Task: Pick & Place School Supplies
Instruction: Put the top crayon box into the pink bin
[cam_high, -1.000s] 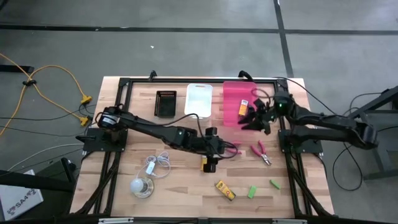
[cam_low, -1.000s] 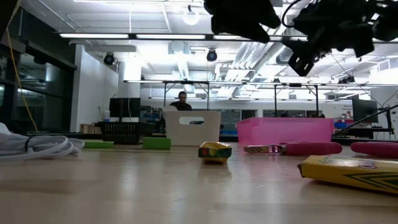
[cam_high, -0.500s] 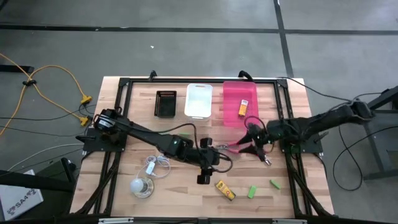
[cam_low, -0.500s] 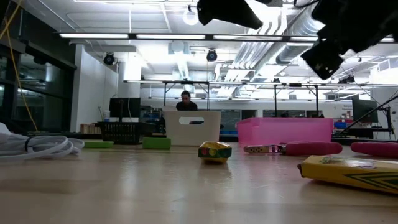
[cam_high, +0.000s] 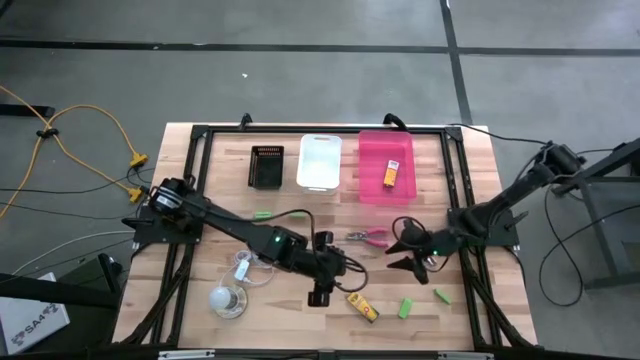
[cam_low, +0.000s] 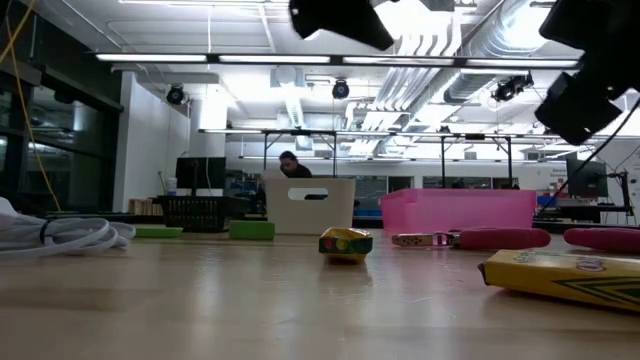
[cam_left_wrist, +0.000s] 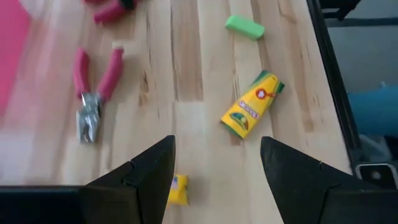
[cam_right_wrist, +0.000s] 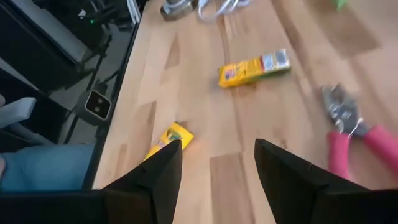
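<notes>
Yellow rectangular crayon packet (cam_high: 362, 307) lies flat on the wooden table (cam_high: 460, 180), near edge, long axis diagonal, far-left to near-right. Left tool (cam_high: 320, 293) hovers just left of it, fingers spread, empty. Right tool (cam_high: 404, 253) also spread, nothing held.

Little can be read. A white plate (cam_high: 28, 318) on the floor, just off the table's (cam_high: 215, 212) near-left corner, bears dark letters that look like "SAI"; the last character is unsure. The yellow-orange packets (cam_left_wrist: 251, 111) carry printed graphics and a small red mark, but no legible words.
</notes>
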